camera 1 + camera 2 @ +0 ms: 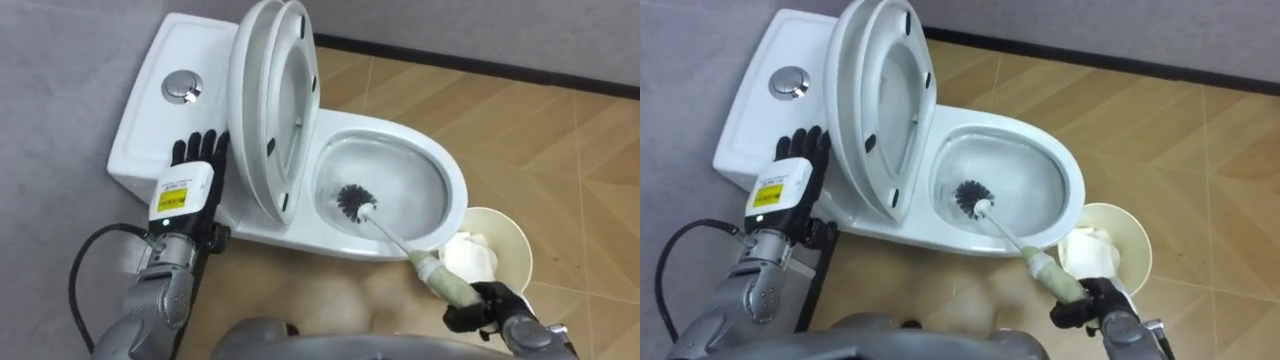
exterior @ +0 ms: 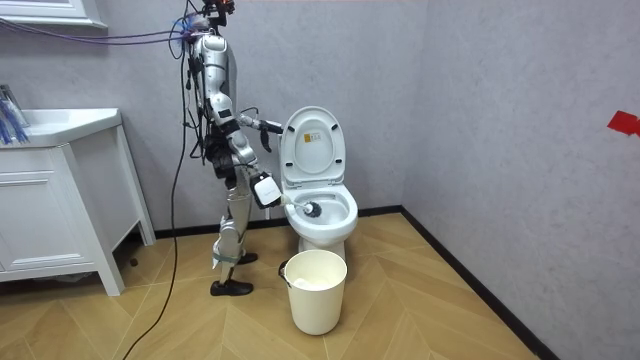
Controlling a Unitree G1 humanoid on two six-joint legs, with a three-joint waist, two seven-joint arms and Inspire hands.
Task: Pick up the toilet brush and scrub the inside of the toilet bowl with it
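No word or number can be read anywhere. The left hand [image 1: 190, 165] carries a tag on its back: white, with a yellow band across it and dark lines of print too fine to make out. In the room view a pale rectangular sticker [image 2: 314, 148] sits at the middle of the inner face of the raised toilet lid [image 2: 312, 120] (it has some colour on it, but nothing legible). A red mark [image 2: 624, 122] shows on the wall [image 2: 520, 150] at the room view's right edge; whether it bears lettering cannot be told.
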